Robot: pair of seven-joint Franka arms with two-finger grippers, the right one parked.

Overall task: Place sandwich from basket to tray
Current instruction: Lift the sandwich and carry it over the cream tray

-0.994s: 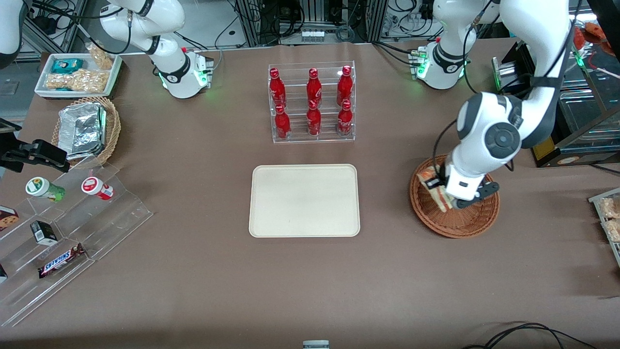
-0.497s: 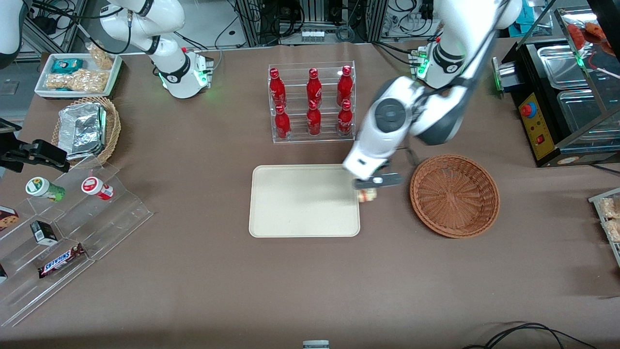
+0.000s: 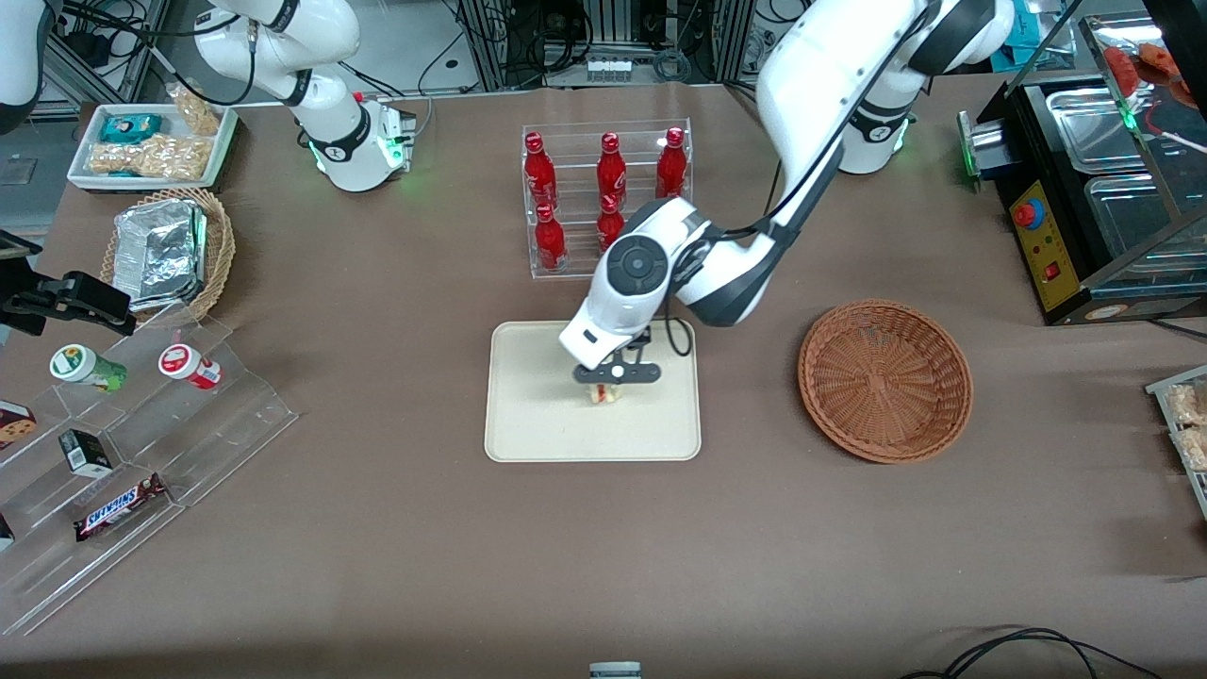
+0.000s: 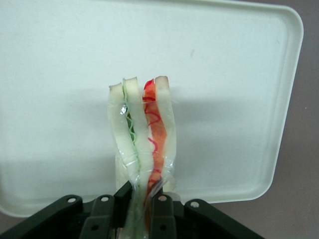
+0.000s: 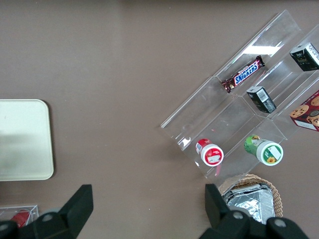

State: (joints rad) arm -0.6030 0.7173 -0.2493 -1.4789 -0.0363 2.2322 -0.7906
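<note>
The sandwich (image 3: 603, 392) is held clamped between the fingers of the left gripper (image 3: 615, 375), above the middle of the tray (image 3: 528, 424), near the centre of the frame in the front view. In the wrist view the wedge (image 4: 143, 137) is seen pinched at its lower edge by the closed fingers (image 4: 160, 211), with the cream surface of the tray (image 4: 239, 74) under it. One second ago the sandwich was being lifted from the basket (image 3: 884, 380); half a second ago it was carried over the edge of the tray. Now the basket, at the right of the frame, is left empty. The transport is judged nearly finished; only lowering and release are judged to remain
</note>
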